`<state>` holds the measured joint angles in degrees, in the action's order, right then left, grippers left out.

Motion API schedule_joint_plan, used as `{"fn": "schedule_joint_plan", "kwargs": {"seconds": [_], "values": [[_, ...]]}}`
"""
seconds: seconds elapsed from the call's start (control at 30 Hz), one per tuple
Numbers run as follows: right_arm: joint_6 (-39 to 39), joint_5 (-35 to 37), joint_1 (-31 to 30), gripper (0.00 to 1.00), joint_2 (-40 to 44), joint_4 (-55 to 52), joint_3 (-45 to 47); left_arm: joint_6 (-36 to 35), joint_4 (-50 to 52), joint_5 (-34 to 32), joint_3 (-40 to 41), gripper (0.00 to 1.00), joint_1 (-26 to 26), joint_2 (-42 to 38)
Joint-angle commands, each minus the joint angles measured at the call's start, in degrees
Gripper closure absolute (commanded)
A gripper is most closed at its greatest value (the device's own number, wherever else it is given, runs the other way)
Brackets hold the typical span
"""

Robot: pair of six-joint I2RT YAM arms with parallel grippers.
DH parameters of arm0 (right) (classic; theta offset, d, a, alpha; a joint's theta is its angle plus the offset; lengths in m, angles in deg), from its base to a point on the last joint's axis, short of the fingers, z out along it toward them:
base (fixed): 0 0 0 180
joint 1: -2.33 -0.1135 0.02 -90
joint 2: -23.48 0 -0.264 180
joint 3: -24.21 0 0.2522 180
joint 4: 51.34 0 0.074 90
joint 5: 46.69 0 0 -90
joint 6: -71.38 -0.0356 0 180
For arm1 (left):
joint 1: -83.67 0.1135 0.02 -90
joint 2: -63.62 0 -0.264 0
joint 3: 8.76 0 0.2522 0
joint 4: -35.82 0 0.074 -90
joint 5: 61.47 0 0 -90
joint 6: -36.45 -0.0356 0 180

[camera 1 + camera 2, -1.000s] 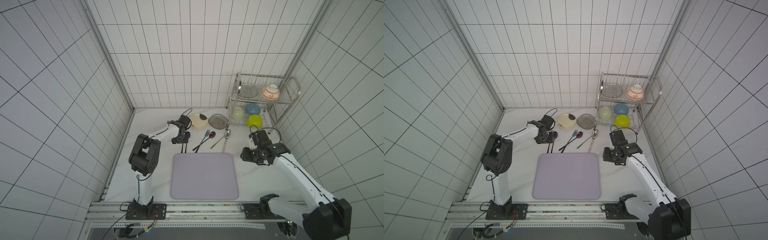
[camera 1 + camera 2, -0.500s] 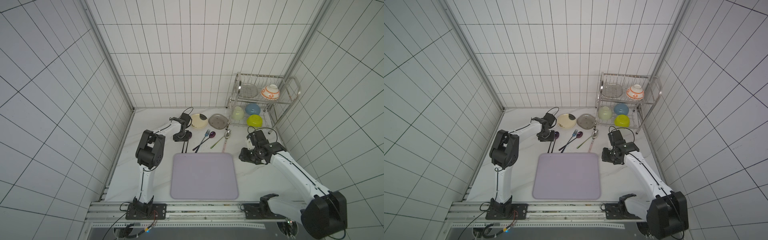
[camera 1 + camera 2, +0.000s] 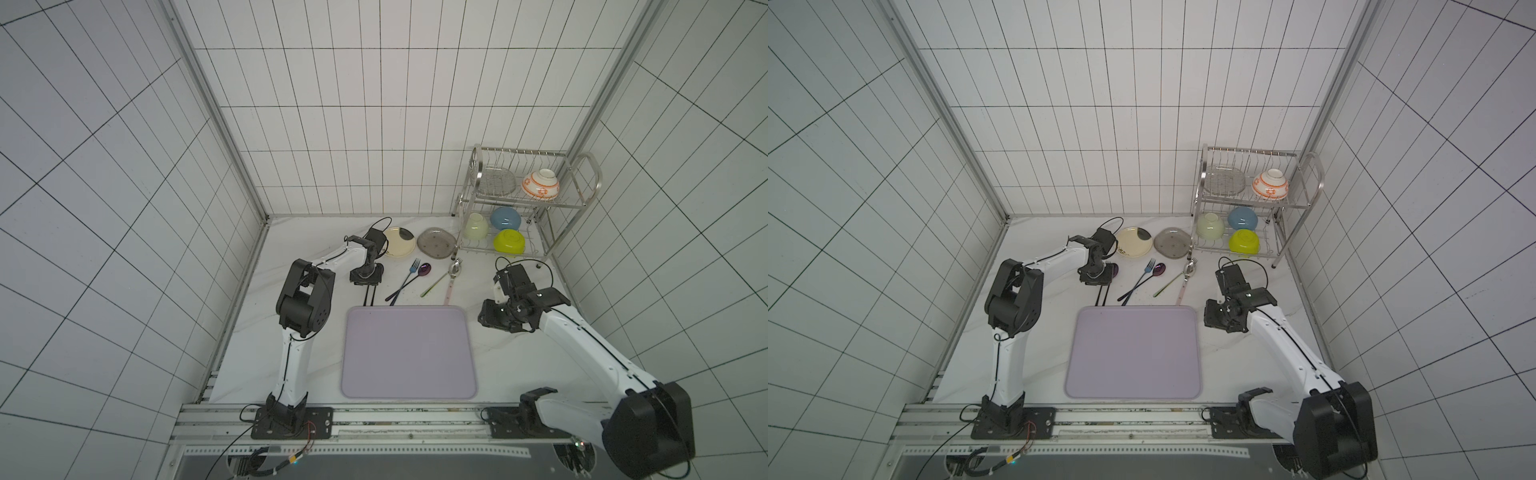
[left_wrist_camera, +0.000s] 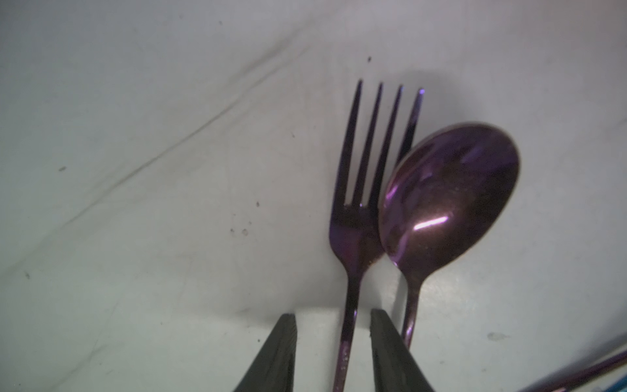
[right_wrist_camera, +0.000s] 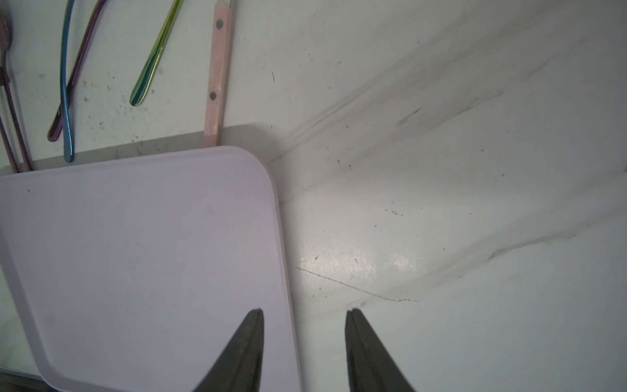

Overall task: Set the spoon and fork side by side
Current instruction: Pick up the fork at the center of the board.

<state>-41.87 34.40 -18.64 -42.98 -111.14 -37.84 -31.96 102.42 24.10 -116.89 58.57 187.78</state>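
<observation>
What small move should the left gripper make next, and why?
Probably close the left gripper on the purple fork. The fork's handle lies between the open jaws and is not yet pinched. The purple spoon covers part of the fork's tines in the left wrist view, so the fork likely needs a small shift aside.
</observation>
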Motion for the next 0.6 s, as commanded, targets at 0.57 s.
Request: {"fn": "schedule_joint_plan", "kwargs": {"seconds": [0.57], "values": [[-1.3, 1.0, 0.4, 0.59, 4.8, -2.0, 1.4, -4.1, -3.0, 1.5, 0.9, 1.00, 7.3, 0.7]]}}
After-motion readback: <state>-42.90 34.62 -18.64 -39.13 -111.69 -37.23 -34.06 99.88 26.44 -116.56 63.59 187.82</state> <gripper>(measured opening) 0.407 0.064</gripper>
